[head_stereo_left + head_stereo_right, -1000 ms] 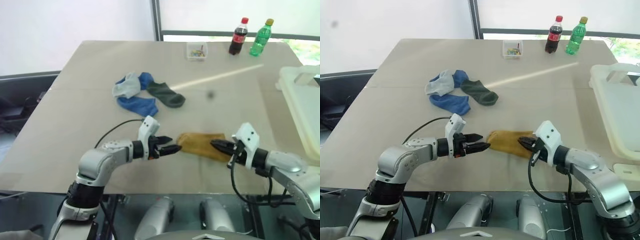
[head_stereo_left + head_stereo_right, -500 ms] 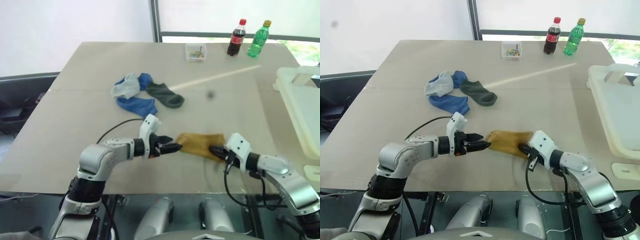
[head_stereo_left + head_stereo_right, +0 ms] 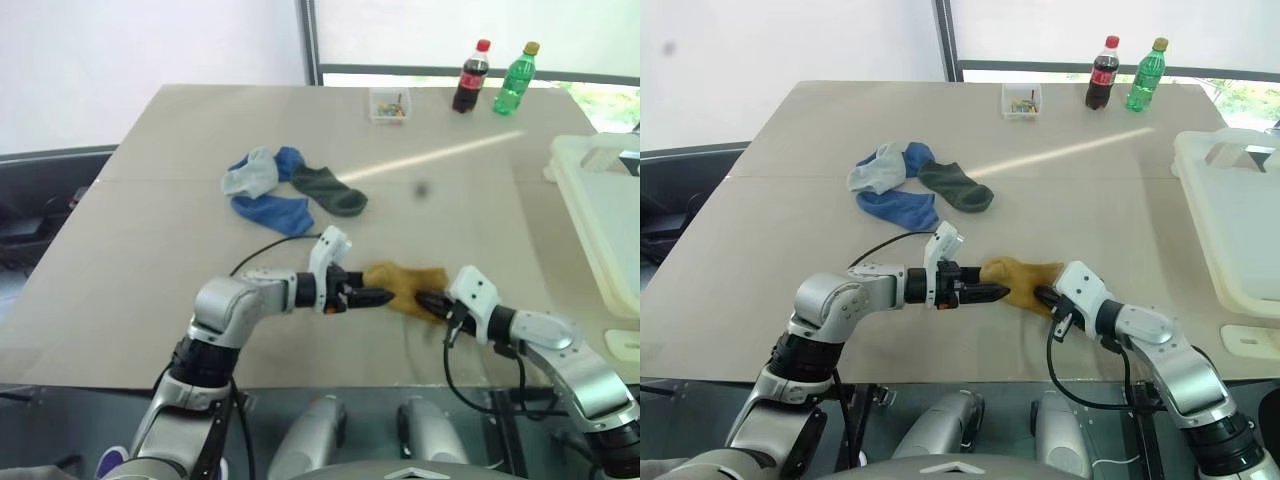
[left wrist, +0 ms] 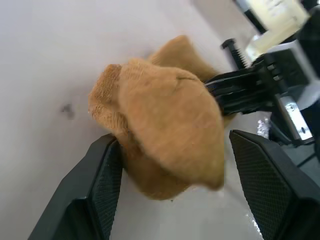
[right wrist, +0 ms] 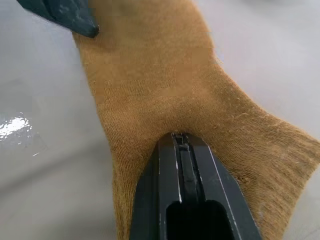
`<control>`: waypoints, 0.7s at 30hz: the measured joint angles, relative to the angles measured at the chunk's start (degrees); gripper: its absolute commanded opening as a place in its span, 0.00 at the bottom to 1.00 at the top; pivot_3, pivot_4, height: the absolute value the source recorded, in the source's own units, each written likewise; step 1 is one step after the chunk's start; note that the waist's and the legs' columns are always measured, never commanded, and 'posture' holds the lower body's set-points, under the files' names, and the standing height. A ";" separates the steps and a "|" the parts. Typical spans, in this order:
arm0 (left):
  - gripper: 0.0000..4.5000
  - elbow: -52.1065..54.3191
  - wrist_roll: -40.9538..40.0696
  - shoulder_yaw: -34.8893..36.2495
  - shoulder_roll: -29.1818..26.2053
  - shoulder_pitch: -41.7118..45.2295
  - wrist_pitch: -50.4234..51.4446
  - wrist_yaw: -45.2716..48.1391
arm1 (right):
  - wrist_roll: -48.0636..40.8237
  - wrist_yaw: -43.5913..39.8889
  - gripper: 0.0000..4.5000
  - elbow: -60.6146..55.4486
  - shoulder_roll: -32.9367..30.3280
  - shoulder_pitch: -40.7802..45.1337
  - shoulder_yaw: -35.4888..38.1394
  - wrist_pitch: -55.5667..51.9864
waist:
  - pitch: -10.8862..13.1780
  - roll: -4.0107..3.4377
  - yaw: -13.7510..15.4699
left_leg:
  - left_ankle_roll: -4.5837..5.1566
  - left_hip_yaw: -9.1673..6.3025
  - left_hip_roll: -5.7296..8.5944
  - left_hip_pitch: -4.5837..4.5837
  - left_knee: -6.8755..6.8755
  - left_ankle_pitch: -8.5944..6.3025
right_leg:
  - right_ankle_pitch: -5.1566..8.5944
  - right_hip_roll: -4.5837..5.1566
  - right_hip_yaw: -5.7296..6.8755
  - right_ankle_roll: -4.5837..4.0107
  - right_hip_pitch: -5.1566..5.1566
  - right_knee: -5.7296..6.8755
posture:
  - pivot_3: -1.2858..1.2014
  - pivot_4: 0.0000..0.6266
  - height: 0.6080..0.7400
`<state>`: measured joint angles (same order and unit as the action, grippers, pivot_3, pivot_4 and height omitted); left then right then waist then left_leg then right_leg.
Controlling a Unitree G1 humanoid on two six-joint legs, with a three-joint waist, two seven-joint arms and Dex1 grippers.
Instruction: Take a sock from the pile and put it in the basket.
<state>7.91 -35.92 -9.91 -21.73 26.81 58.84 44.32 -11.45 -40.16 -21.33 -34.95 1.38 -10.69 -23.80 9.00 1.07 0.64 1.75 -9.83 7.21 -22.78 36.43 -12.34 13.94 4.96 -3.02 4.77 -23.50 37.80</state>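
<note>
A mustard sock (image 3: 408,279) lies bunched near the table's front edge, apart from the pile (image 3: 285,190) of grey, blue and dark green socks farther back. My right gripper (image 3: 423,298) is shut on the sock's right end, its fingertips (image 5: 182,150) pinching the fabric. My left gripper (image 3: 380,297) is open at the sock's left end. In the left wrist view the bunched sock (image 4: 170,130) sits between its two fingers (image 4: 102,185). The cream-white basket (image 3: 600,215) stands at the table's right edge.
A small clear box (image 3: 390,103), a cola bottle (image 3: 472,76) and a green bottle (image 3: 520,74) stand at the far edge. A white object (image 3: 625,345) lies at the front right, below the basket. Both grippers are close to the table's front edge.
My left gripper has moved right, and its open fingers now straddle the sock's left end, which has bunched up. The right gripper sank lower early on, then kept still, shut on the sock.
</note>
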 measured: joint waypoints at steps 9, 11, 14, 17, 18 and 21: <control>0.77 -2.92 0.32 -2.36 3.11 1.87 -5.63 6.11 | -0.06 0.64 0.01 -1.31 -0.02 -0.34 0.66 -1.61 | 0.00 0.00 0.08 | 0.01 0.01 0.01 -0.02 0.00 0.00 | 0.00 -0.02 0.00 0.00 0.00 -0.03 | 0.52 0.24 0.99; 0.77 -4.54 0.48 -3.41 4.28 2.25 -6.24 7.03 | -0.08 0.72 0.01 -1.66 -0.01 -0.30 0.75 -2.27 | 0.00 0.01 0.12 | 0.01 0.01 0.02 -0.03 0.00 0.00 | 0.00 -0.04 0.01 0.00 0.00 -0.03 | 0.52 0.24 0.99; 0.77 -7.62 0.71 -4.35 6.91 3.68 -7.02 8.50 | -0.28 0.79 0.01 -2.59 -0.03 -0.41 1.05 -3.67 | 0.01 0.01 0.16 | 0.01 -0.01 0.02 -0.06 0.00 0.00 | 0.00 -0.04 0.02 0.00 0.00 -0.03 | 0.52 0.24 0.99; 0.77 -10.91 1.01 -4.94 9.54 5.62 -8.35 9.84 | -0.58 0.83 0.01 -3.81 -0.15 -1.05 1.64 -4.94 | 0.01 0.01 0.17 | 0.01 -0.01 0.03 -0.10 0.00 0.00 | 0.00 -0.04 0.03 0.00 0.00 -0.04 | 0.52 0.24 0.99; 0.77 -12.26 1.25 -5.54 10.46 6.16 -8.88 10.34 | -0.66 0.84 0.01 -4.45 -0.33 -1.39 1.87 -5.48 | 0.01 0.01 0.17 | 0.01 -0.01 0.05 -0.13 0.00 0.00 | 0.01 -0.04 0.03 0.00 -0.01 -0.06 | 0.52 0.24 0.99; 0.77 -14.46 2.06 -6.49 12.52 6.63 -9.30 10.79 | -0.97 0.85 0.01 -5.42 -0.41 -2.01 2.47 -6.59 | 0.01 0.01 0.19 | 0.02 -0.02 0.10 -0.15 -0.01 0.00 | 0.01 -0.04 0.04 0.01 -0.01 -0.07 | 0.52 0.24 0.99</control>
<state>-6.55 -33.86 -16.40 -9.21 33.44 49.54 55.11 -12.42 -39.31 -26.75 -35.36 -0.64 -8.23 -30.38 9.01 1.09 0.83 1.76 -9.84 7.31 -22.93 36.42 -12.34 13.95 4.92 -2.98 4.78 -23.51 37.73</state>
